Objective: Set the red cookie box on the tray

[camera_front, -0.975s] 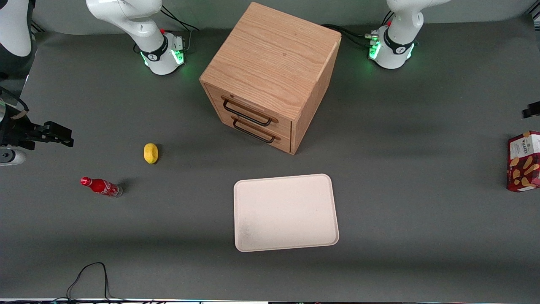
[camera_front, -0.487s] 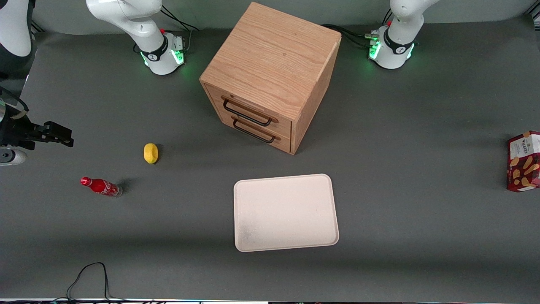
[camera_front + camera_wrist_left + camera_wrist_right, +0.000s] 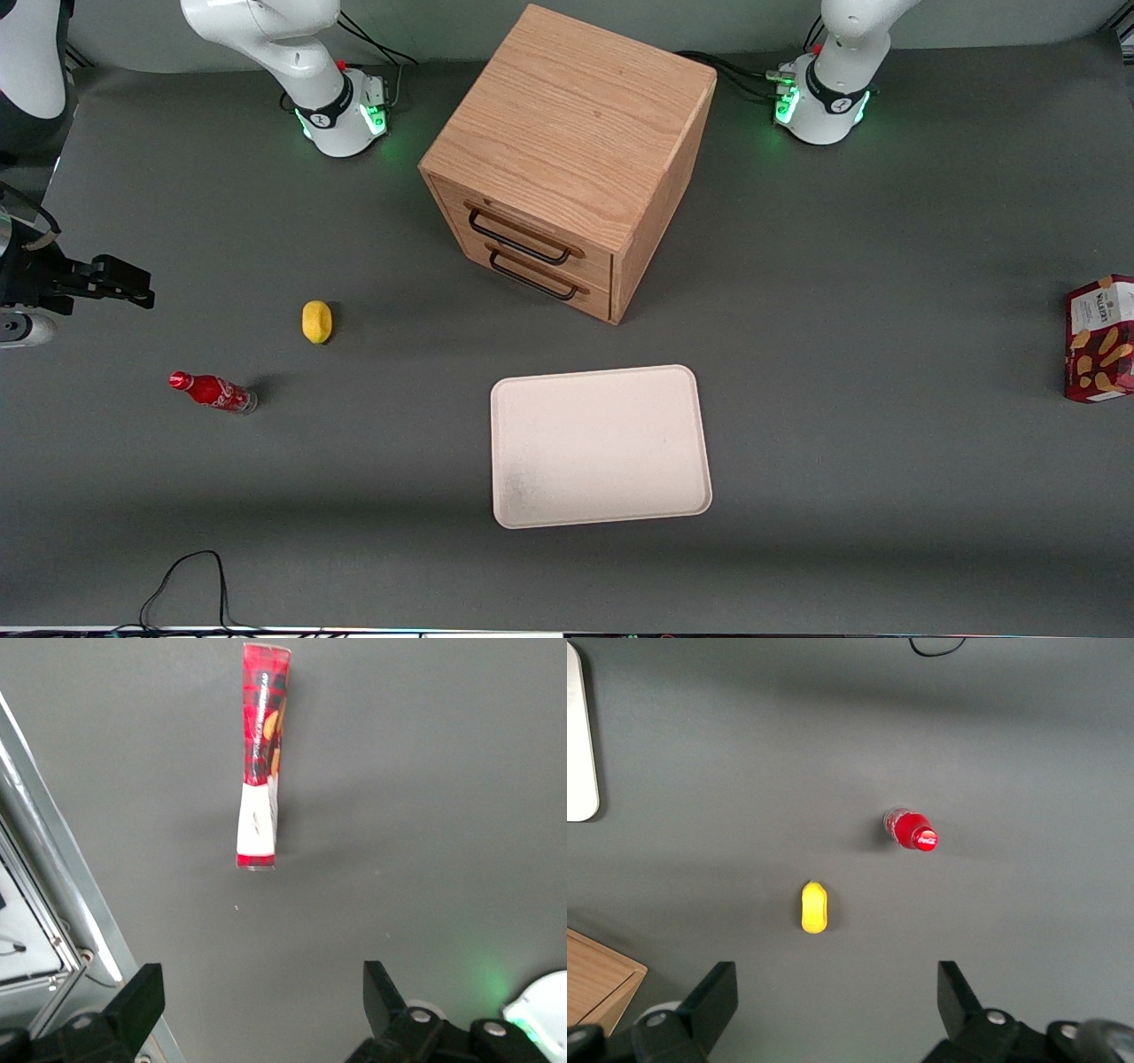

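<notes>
At the working arm's end of the desk (image 3: pixel 886 266): the red cookie box (image 3: pixel 1101 339), upright on a narrow side, cut off by the edge of the front view. Shows a dark-red face with tan cookie shapes and a white label at its upper end. Stands alone, touching nothing but the desk, well apart from the tray (image 3: pixel 601 446).

Above the desk near that box: the gripper (image 3: pixel 263 1001), looking straight down. Fingers (image 3: pixel 142 997) spread wide, released, grasping nothing. From the left wrist view, the box appears edge-on as a slim red strip with its white label end toward the fingers; lies clear of them, not between them. Beside it, a metal rail along the desk's border (image 3: pixel 53 904).

Near the middle of the desk, close to the front camera: the tray, cream-white, flat, rounded at the corners, low-rimmed, with nothing on it. Shows a faint grey smudge in 1 corner.

Farther from the front camera than the tray: a wooden drawer cabinet (image 3: pixel 567 159), set at an angle, with 2 drawers, each with a dark handle, both shut.

Toward the parked arm's end of the desk: a small yellow object (image 3: pixel 316 321), lemon-shaped, and a small red soda bottle (image 3: pixel 213 391), upright, nearer to the front camera than the yellow object. Stand apart from each other and well apart from the tray.

At the desk's edge nearest the front camera: a black cable (image 3: pixel 186 576) in a loop.
</notes>
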`<action>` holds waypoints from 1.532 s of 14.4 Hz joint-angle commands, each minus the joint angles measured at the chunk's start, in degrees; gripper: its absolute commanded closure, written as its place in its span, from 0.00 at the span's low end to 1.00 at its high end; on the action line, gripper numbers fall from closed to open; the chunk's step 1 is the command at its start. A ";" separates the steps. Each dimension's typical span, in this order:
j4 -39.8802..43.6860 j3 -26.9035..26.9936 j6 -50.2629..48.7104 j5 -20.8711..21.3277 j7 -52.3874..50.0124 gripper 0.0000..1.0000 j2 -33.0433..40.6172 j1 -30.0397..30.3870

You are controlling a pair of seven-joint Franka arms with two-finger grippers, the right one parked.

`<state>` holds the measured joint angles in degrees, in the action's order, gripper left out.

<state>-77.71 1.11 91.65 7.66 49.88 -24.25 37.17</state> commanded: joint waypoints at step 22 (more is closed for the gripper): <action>-7.72 -1.02 22.44 -0.36 -6.90 0.61 -16.00 -1.57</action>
<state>-84.40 -0.25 113.33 7.53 43.76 -40.80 36.17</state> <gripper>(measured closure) 0.075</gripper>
